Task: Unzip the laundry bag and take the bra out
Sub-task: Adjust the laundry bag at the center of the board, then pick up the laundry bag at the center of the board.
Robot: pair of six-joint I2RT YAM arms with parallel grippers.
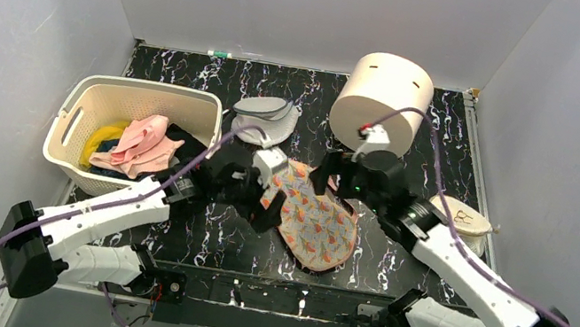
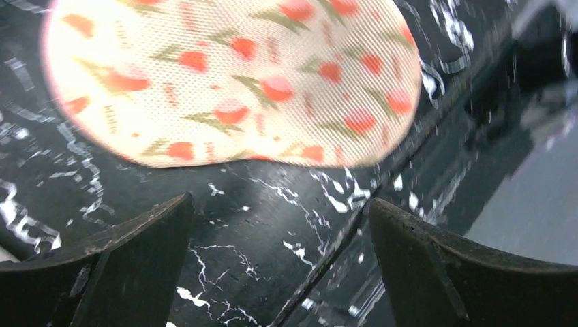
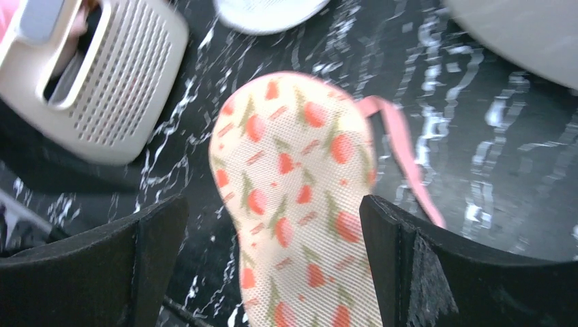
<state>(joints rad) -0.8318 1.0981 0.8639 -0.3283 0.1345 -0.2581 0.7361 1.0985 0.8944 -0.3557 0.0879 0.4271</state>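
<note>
Left hand (image 2: 279, 202), right hand (image 3: 272, 201) agape; one laundry bag (image 1: 314, 220).

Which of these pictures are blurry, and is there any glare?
Top external view: sharp and evenly lit, with the laundry bag crisp. Left wrist view: the bag's flower print is smeared, and the veins of the table streak. Right wrist view: the bag and the basket are blurred, with pale glare on the glossy table at right.

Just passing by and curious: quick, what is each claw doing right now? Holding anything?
Left gripper: open, holding nothing.
Right gripper: open, holding nothing, with the laundry bag below it.
</note>
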